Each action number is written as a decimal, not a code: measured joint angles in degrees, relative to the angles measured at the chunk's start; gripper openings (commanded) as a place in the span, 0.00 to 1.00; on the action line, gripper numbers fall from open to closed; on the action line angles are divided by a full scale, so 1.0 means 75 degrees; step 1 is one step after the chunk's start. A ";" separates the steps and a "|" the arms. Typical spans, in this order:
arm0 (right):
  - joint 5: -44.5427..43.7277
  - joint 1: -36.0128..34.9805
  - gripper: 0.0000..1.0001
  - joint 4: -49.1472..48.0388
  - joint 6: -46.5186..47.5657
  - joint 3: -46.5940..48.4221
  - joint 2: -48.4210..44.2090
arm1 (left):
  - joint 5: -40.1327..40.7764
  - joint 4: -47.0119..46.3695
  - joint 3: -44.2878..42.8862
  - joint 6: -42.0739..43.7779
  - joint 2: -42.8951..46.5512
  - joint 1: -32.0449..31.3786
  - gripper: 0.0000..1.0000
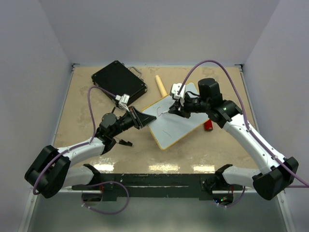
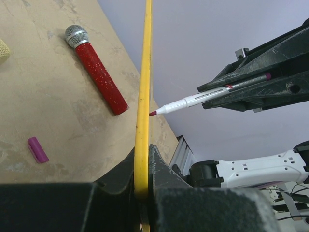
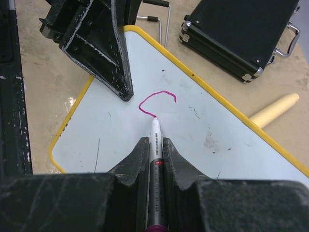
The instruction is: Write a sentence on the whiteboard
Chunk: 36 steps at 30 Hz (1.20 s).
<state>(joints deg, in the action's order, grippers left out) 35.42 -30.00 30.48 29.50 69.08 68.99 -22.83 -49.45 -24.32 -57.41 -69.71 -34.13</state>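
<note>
- Two grippers split the work. The left gripper (image 2: 142, 159) is pinched shut on the yellow edge of the whiteboard (image 1: 176, 124), which I judge braces it against the push of writing.
- The right gripper (image 3: 155, 145) is clamped on a marker (image 2: 203, 98). The marker runs along the fingers with its tip well out, so the line being drawn is in view.
- The whiteboard is held up above mid-table, turned at an angle, near a black case (image 1: 118, 81). A red microphone (image 2: 99, 77) lies beside its right edge.
- The sentence (image 3: 157, 99) is so far one magenta hook, with the tip touching its lower end. It is likely the first letter, so nearly all of the writing remains.
- A small purple cap (image 2: 37, 149), probably the marker's, lies on the table apart from the whiteboard.
</note>
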 measured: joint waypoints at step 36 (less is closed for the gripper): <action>0.0166 0.0000 0.00 0.0405 0.0393 0.0055 0.0038 | -0.0070 0.0032 0.0000 0.0000 0.0000 0.0041 0.00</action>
<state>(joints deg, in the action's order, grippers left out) 36.67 -30.00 33.52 32.45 69.49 69.28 -23.35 -49.21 -24.32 -57.41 -69.71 -33.82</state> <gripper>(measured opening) 0.135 0.087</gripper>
